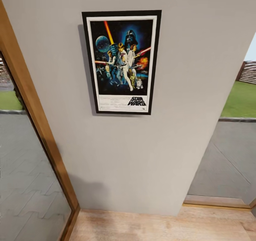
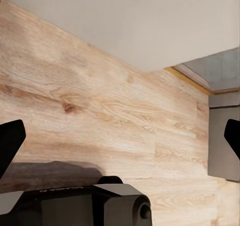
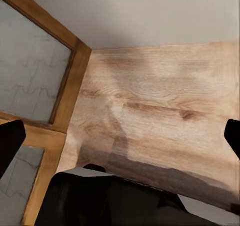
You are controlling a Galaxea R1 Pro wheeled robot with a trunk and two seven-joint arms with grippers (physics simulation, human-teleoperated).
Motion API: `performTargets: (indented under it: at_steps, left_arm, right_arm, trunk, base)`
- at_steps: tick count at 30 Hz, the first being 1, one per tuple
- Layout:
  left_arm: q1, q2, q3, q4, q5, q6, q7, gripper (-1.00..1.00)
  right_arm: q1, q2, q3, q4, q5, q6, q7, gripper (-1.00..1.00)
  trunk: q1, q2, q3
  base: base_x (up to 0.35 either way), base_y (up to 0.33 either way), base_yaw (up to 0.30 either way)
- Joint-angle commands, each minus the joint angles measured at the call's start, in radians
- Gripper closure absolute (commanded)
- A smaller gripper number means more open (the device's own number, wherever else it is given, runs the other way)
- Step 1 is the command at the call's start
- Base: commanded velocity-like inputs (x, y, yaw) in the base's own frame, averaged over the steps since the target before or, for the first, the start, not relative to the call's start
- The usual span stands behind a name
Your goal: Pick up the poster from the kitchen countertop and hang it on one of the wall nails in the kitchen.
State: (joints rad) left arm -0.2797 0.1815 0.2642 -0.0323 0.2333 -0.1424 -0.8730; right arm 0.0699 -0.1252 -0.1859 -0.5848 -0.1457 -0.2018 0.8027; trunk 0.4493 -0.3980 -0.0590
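The left gripper (image 2: 120, 136) is seen in the left wrist view with its two dark fingertips (image 2: 10, 141) spread wide to either edge of the frame, and nothing is held between them. It is pointed down at the wooden floor (image 2: 100, 101), close to where the floor meets the grey wall (image 2: 150, 21). The right gripper (image 3: 120, 136) is likewise spread wide and empty, its fingertips (image 3: 9, 141) set at the frame's edges, and it is aimed down at the same floor beside a wooden-framed glass door (image 3: 30, 66).

In the head view, the poster (image 1: 122, 61) is found flat against the grey wall, upright, high on the panel, with a shadow cast along its left side. The nail cannot be made out. Grass (image 1: 241, 99) is visible beyond the glass at the right.
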Motion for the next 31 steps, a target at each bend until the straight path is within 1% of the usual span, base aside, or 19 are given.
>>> performTargets:
  at_steps: [1, 3, 4, 7, 8, 13, 15, 16, 18, 21, 22, 23, 24, 25, 26, 28, 29, 31]
  left_arm:
    - [-0.001, 0.000, -0.002, 0.002, 0.003, -0.005, -0.002, -1.00]
    - [-0.001, 0.000, -0.002, 0.002, 0.003, -0.005, 0.002, -1.00]
    - [-0.001, 0.000, -0.002, 0.002, 0.003, -0.005, 0.013, -1.00]
    - [-0.001, -0.001, -0.002, 0.002, 0.003, -0.005, 0.037, -1.00]
    - [-0.001, -0.001, -0.002, 0.002, 0.004, -0.006, 0.056, -1.00]
    - [-0.001, -0.003, -0.002, 0.002, 0.004, -0.006, 0.118, -1.00]
    - [-0.001, -0.006, -0.002, 0.002, 0.004, -0.005, 0.169, -1.00]
    - [-0.001, -0.007, -0.002, 0.002, 0.005, -0.005, 0.184, -1.00]
    - [-0.001, -0.010, -0.002, 0.002, 0.006, -0.005, 0.246, -1.00]
    - [-0.001, -0.012, -0.002, 0.002, 0.006, -0.005, 0.281, -1.00]
    - [-0.001, -0.013, -0.002, 0.002, 0.006, -0.005, 0.295, -1.00]
    - [-0.001, -0.013, -0.002, 0.002, 0.006, -0.006, 0.300, -1.00]
    - [-0.001, -0.013, -0.002, 0.002, 0.006, -0.005, 0.307, -1.00]
    - [-0.001, -0.014, -0.002, 0.002, 0.006, -0.005, 0.309, -1.00]
    - [-0.001, -0.015, -0.002, 0.003, 0.006, -0.005, 0.313, -1.00]
    - [-0.001, -0.019, -0.002, 0.003, 0.006, -0.005, 0.315, -1.00]
    - [-0.001, -0.028, -0.002, 0.003, 0.006, -0.005, 0.318, -1.00]
    - [-0.001, -0.032, -0.002, 0.002, 0.006, -0.006, 0.319, -1.00]
  right_arm:
    - [0.000, 0.004, -0.001, 0.003, -0.006, 0.001, -0.017, -1.00]
    - [0.000, 0.013, -0.001, 0.009, -0.006, 0.001, -0.058, -1.00]
    - [-0.001, 0.023, -0.001, 0.016, -0.006, 0.001, -0.093, -1.00]
    - [-0.003, 0.034, -0.002, 0.036, -0.006, 0.000, -0.135, -1.00]
    - [-0.005, 0.038, -0.002, 0.055, -0.006, -0.001, -0.154, -1.00]
    - [-0.009, 0.043, -0.004, 0.096, -0.009, -0.002, -0.181, -1.00]
    - [-0.010, 0.042, -0.008, 0.131, -0.009, -0.002, -0.197, -1.00]
    - [-0.010, 0.042, -0.009, 0.146, -0.009, -0.002, -0.205, -1.00]
    - [-0.010, 0.037, -0.013, 0.212, -0.009, -0.003, -0.256, -1.00]
    - [-0.010, 0.035, -0.014, 0.259, -0.009, -0.003, -0.316, -1.00]
    - [-0.010, 0.035, -0.011, 0.290, -0.008, -0.003, -0.363, -1.00]
    - [-0.010, 0.034, -0.010, 0.306, -0.008, -0.003, -0.389, -1.00]
    - [-0.010, 0.034, -0.009, 0.346, -0.008, -0.002, -0.454, -1.00]
    - [-0.010, 0.034, -0.008, 0.366, -0.009, -0.002, -0.486, -1.00]
    - [-0.010, 0.034, -0.007, 0.393, -0.009, -0.002, -0.535, -1.00]
    - [-0.010, 0.033, -0.007, 0.410, -0.010, -0.002, -0.566, -1.00]
    - [-0.010, 0.033, -0.008, 0.429, -0.011, -0.002, -0.603, -1.00]
    - [-0.010, 0.033, -0.008, 0.434, -0.011, -0.002, -0.612, -1.00]
  trunk:
    - [0.001, -0.002, 0.000]
    - [0.001, -0.002, 0.003]
    - [0.001, -0.002, 0.005]
    - [0.001, -0.002, 0.009]
    - [0.001, -0.002, 0.011]
    - [0.001, -0.002, 0.014]
    - [0.001, -0.002, 0.014]
    - [0.001, -0.002, 0.014]
    - [0.001, -0.002, 0.014]
    - [0.001, -0.002, 0.014]
    - [0.001, -0.002, 0.014]
    - [0.001, -0.002, 0.014]
    - [0.001, -0.002, 0.014]
    - [0.001, -0.002, 0.014]
    - [0.001, -0.002, 0.014]
    - [0.001, -0.002, 0.014]
    - [0.001, -0.002, 0.014]
    - [0.001, -0.002, 0.014]
  base:
    - [0.000, 0.000, 0.072]
    - [0.000, 0.000, 0.071]
    - [0.000, 0.000, 0.070]
    - [0.000, 0.000, 0.055]
    - [0.000, 0.000, 0.029]
    - [0.000, 0.000, 0.014]
    - [0.000, 0.000, 0.004]
    - [0.000, 0.000, 0.002]
    - [0.000, 0.000, 0.001]
    - [0.000, 0.000, 0.000]
    - [0.000, 0.000, 0.000]
    - [0.000, 0.000, 0.000]
    - [0.000, 0.000, 0.000]
    - [0.000, 0.000, 0.000]
    - [0.000, 0.000, 0.000]
    - [0.000, 0.000, 0.000]
    - [0.000, 0.000, 0.000]
    - [0.000, 0.000, 0.000]
